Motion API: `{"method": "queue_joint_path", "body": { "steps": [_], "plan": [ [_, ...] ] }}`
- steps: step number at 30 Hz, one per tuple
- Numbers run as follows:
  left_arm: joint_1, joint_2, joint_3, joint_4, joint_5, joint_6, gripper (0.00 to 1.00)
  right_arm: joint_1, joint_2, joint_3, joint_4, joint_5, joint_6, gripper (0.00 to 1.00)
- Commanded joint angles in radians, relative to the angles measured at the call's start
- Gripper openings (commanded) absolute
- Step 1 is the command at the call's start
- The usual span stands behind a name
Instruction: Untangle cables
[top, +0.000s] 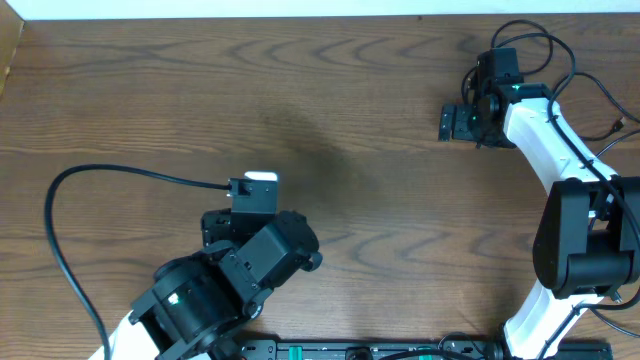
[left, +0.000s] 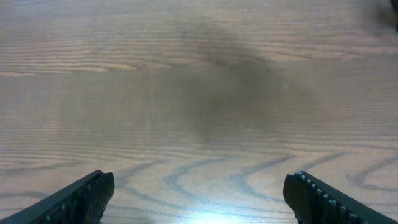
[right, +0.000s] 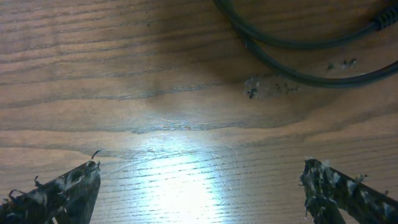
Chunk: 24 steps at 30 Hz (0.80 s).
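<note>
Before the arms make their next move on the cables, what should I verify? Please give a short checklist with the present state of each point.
1. Is the left tool open and empty? Ok: its jaws stand wide apart over bare wood.
2. Is the right tool open and empty? Ok: its jaws stand wide apart.
3. Are there cords near the right tool? Ok: two black cords lie on the table ahead of it, untouched.
4. Are there cords near the left tool? Not ok: its wrist view shows none.
5. Is the knot located? Cannot tell: no view shows one.
6. Are the right fingers clean? Not ok: pale fluff clings to them.
</note>
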Motion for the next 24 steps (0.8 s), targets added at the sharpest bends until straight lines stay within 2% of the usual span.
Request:
{"method": "queue_joint_path", "body": {
  "steps": [1, 6, 13, 24],
  "plan": [
    [0.017, -0.034, -0.017, -0.001, -0.009, -0.032, 0.91, -0.002, 0.002, 0.010, -0.001, -0.001, 0.011, 0.99],
    [0.054, -0.094, -0.125, 0.075, -0.001, -0.056, 0.91, -0.002, 0.002, 0.010, -0.001, -0.002, 0.011, 0.99],
    [0.134, -0.221, -0.329, 0.335, 0.018, -0.056, 0.91, -0.002, 0.002, 0.010, -0.001, -0.001, 0.011, 0.99],
    [0.347, -0.422, -0.650, 0.678, 0.190, -0.054, 0.91, -0.002, 0.002, 0.010, -0.001, -0.001, 0.011, 0.99]
  ]
}}
